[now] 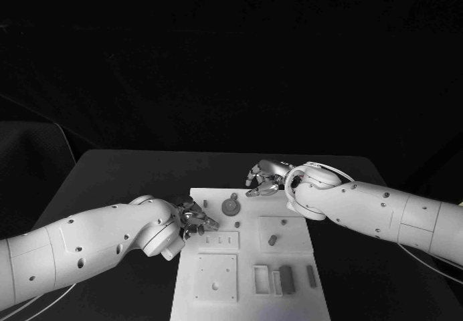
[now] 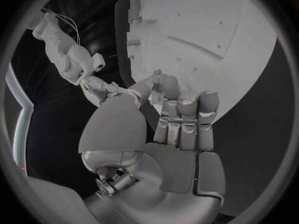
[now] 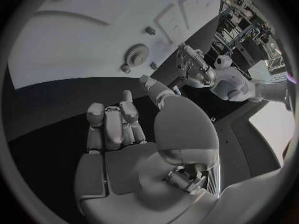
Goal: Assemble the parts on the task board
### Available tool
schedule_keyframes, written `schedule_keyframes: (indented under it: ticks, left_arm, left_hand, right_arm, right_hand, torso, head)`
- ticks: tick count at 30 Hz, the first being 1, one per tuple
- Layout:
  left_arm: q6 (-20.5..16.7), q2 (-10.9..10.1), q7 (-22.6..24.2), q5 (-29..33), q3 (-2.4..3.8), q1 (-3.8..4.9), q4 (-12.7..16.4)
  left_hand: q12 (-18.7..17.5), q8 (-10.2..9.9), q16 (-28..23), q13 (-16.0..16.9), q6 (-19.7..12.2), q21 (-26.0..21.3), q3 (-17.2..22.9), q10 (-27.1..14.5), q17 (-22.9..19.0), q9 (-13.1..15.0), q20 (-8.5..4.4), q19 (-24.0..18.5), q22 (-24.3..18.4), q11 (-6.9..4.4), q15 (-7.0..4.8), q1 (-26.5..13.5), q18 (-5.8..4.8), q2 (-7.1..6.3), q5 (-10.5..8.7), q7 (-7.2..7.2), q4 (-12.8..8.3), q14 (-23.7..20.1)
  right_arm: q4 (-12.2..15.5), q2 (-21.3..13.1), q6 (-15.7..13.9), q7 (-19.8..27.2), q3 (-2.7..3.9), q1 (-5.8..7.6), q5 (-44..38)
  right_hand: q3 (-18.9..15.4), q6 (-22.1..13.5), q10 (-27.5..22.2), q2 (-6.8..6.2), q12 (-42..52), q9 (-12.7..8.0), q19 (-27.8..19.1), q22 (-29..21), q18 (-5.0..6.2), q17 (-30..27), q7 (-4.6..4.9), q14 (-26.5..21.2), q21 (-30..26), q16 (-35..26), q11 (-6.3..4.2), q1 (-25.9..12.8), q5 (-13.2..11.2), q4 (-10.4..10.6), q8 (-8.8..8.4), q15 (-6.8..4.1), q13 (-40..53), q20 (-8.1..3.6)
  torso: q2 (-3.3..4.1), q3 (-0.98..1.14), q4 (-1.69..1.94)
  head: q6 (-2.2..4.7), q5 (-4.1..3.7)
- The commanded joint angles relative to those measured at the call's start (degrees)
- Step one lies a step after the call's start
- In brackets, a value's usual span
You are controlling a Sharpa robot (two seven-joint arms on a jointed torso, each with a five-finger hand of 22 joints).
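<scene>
The white task board point(image 1: 207, 294) lies mid-table, a round gear-like part point(image 1: 231, 206) near its far end. The left hand point(image 1: 196, 219) hovers at the board's left edge, the right hand point(image 1: 264, 178) at its far edge; the left most likely holds something, the right holds nothing, fingers loosely apart.

— What is in the middle?
— The left hand point(image 2: 171, 134). Its fingers point(image 2: 187, 109) are close together and point up at the white board point(image 2: 212, 40). It most likely holds something.
— And the thumb?
— The thumb point(image 2: 146, 87) reaches toward the board's edge.
— Anything else?
— The right hand point(image 2: 99, 87) and its white arm point(image 2: 65, 50) hang over the black table point(image 2: 69, 119), beside the board.
</scene>
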Motion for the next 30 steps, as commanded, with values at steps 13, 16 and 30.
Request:
schedule_keyframes:
  ticks: [13, 16, 30]
  left_arm:
    - [-0.74, 2.0, -2.62, -10.01, 0.03, 0.05, 1.19]
    - [-0.05, 2.42, -3.44, -13.49, 0.03, 0.05, 1.31]
    - [7.39, 4.3, -4.86, -20.99, 0.04, 0.01, 0.89]
  left_hand:
    - [2.65, 6.77, 3.58, 1.26, 9.74, 2.99, 1.84, 4.45, 1.57, 10.92, -0.57, 2.47, 1.27, -2.9, -1.94, -1.28, 3.99, 1.09, 4.4, -2.96, -1.85, 3.14]
    - [4.67, 9.03, 6.03, 2.23, 10.75, 5.04, 2.54, 5.44, 2.47, 11.76, -0.78, 3.54, 2.18, -3.61, -2.58, -2.86, 4.62, 0.52, 10.21, -3.56, -2.15, 4.17]
    - [10.38, 16.14, 11.27, 4.9, 11.39, 9.92, 3.67, 6.93, 3.57, 15.03, -0.95, 5.76, 4.27, -5.05, -3.66, -5.88, 6.22, -0.02, 21.08, -4.81, -2.38, 6.81]
  right_arm:
    - [-1.26, 0.66, -0.38, 0.77, 0.34, -0.01, 1.93]
    - [-1.62, 0.8, -0.34, 0.76, 0.38, -0.01, 1.93]
    - [-2.37, 1.24, -0.18, 0.67, 0.46, 0.02, 1.69]
  right_hand:
    - [0.34, 0.48, -0.07, 0.77, -0.15, 0.09, -0.42, -0.06, 0.57, -0.05, 0.74, -0.52, -0.19, -0.2, -0.08, -0.02, 0.19, 0.09, 0.18, -0.08, -0.06, -0.02]
    - [0.35, 0.49, -0.07, 0.78, -0.15, 0.09, -0.42, -0.06, 0.57, -0.13, 0.74, -0.6, -0.19, -0.23, -0.08, -0.02, 0.22, 0.09, 0.19, -0.07, -0.06, -0.02]
    - [0.58, 0.62, -0.09, 0.94, -0.15, 0.1, -0.45, -0.09, 0.59, -0.23, 0.72, -0.69, -0.19, -0.25, -0.09, 0.19, 0.68, -0.01, 0.25, -0.07, -0.1, -0.03]
  torso:
    - [0.02, -0.1, 0.0]
    - [0.0, -0.05, 0.04]
    - [0.09, 0.0, -0.12]
  head:
    - [-1.68, -0.13]
    - [-2.04, -0.13]
    - [-3.38, -0.04]
